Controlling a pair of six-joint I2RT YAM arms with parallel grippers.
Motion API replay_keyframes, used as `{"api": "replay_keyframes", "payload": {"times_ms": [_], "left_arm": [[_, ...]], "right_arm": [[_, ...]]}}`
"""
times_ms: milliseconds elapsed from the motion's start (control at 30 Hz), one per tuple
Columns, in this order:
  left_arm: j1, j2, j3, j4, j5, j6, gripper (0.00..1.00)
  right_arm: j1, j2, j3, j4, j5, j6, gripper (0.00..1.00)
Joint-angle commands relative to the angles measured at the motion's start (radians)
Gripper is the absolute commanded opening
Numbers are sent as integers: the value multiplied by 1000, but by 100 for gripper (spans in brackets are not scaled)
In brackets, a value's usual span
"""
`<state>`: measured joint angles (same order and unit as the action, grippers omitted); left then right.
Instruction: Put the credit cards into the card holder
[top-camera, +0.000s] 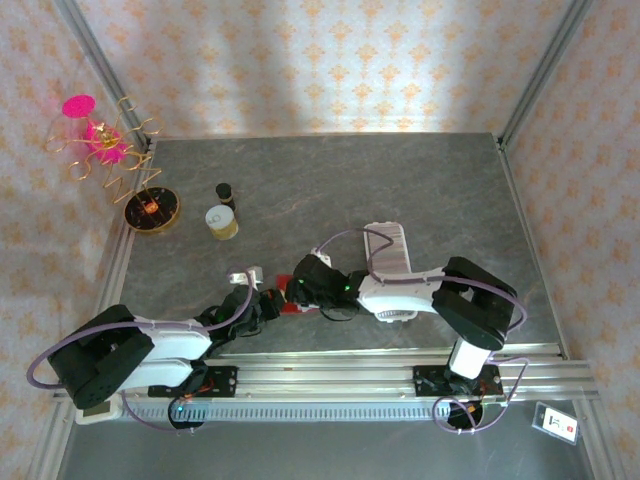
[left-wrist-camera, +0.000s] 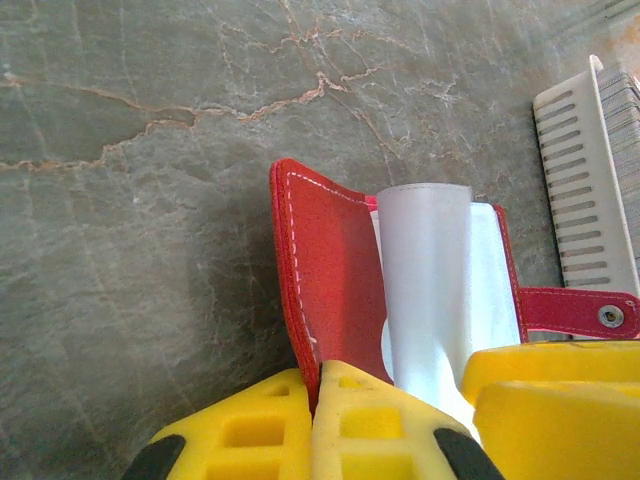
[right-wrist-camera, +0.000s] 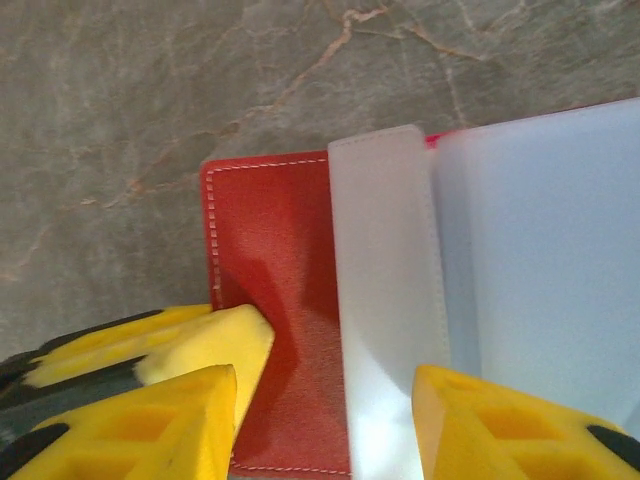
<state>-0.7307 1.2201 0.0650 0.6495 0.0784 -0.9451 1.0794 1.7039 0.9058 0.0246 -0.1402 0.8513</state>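
1. Nearest me, the left gripper (left-wrist-camera: 312, 378) is pinching tight on the raised red flap of the card holder (left-wrist-camera: 330, 260). Its yellow fingers (left-wrist-camera: 250, 430) are pressing on the flap's edge from both sides.
2. The card holder is lying open on the grey table (left-wrist-camera: 150, 200), close to the near edge and between the two grippers. Its strap with a metal snap (left-wrist-camera: 610, 317) is sticking out sideways.
3. A plastic sleeve (left-wrist-camera: 425, 270), pale and whitish, is standing in the holder's light inside, right beside the held flap.
4. The right gripper (right-wrist-camera: 325, 390) is hanging over the open holder from the other side. Its fingers are sitting about half apart, one over the red flap and one over the pale side. I cannot tell whether either finger is pressing on the sleeve.
5. Farther out, a white slotted piece (top-camera: 388, 245) is lying on the table beyond the right arm.
6. Farthest, toward the left, a small jar (top-camera: 222, 222) is standing with a dark bottle (top-camera: 225, 191) just behind it. A gold wire stand with pink pieces (top-camera: 105, 145) is rising by the far left wall.
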Motion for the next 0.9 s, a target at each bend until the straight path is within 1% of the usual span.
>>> {"api": "replay_keyframes", "payload": {"times_ms": [0,367,467,567,633,700,867], "left_arm": [[1,10,-20,18,11,-6,3],[1,14,-38,53,11,-14,3],[1,20,-37,56,11,-15,2],[1,21,-37,54,14,-11,2],[1,15,-37,51,15,-12,2],[1,12,-36,44,17,-10,2],[1,4,-35,38,17,-9,2]], "right_arm": [[2,-49,-18,59,-1,28,49],[2,-39,-24,95,-15,51,49],[1,-65,-20,31,42,43,49],[2,-82,-12,-85,141,39,49],[2,-85,-16,-152,183,40,50],[2,-86,-23,-185,198,42,50],[2,-80,-42,-203,213,53,52]]}}
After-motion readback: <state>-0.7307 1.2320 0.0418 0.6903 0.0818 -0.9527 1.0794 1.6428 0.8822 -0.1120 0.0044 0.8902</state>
